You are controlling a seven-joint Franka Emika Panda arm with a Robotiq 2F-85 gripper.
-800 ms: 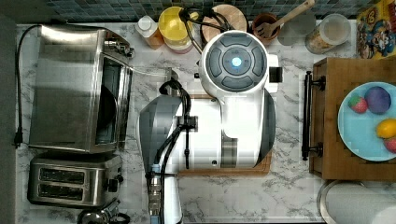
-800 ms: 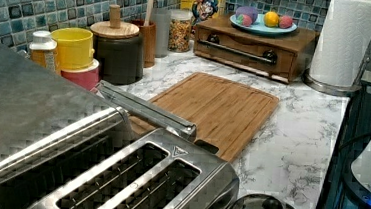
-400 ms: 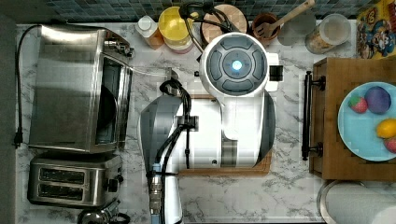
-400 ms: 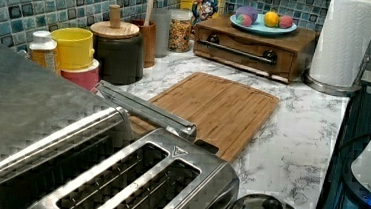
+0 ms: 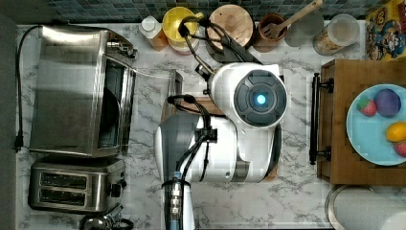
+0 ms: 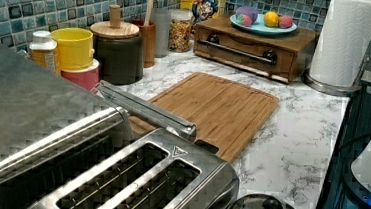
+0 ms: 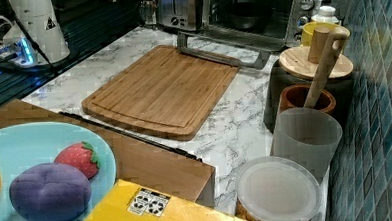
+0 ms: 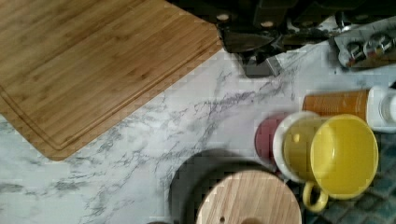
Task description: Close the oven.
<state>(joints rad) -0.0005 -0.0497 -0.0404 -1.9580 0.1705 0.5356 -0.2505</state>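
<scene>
Jaws: spread or pressed together, cannot tell (dark shapes in the wrist view, nothing crisp enough to judge). Gripper [image 8: 252, 42] hangs high over the marble counter [image 8: 140, 140], above a steel end piece that looks like one end of the door handle [image 7: 216, 54]. Touching it? No, still well short of it.

Further out: oven [image 5: 72, 91] at the top view's left, above the two-slot toaster [image 5: 72, 184] as the top view shows it. Glass door [image 5: 151, 91] dropped fully open, lying about level with the handle bar running along the cutting board's [image 7: 165, 89] near edge. Yellow mug [image 8: 336, 156] and a wooden-lidded canister [image 8: 247, 198] close by on the counter.

Step in hand, by judgement: getting under or behind the bar to swing the door up.

- Come in below the bar's outer edge, not on top of it.
- Push near the middle of the bar rather than the end, to keep the door from twisting.
- Follow the hinge's arc: up first, then in towards the oven mouth.
- Keep clear of the mug and canister during the swing.
- Ease off near the end; a hard shove could slide the whole oven back.
</scene>
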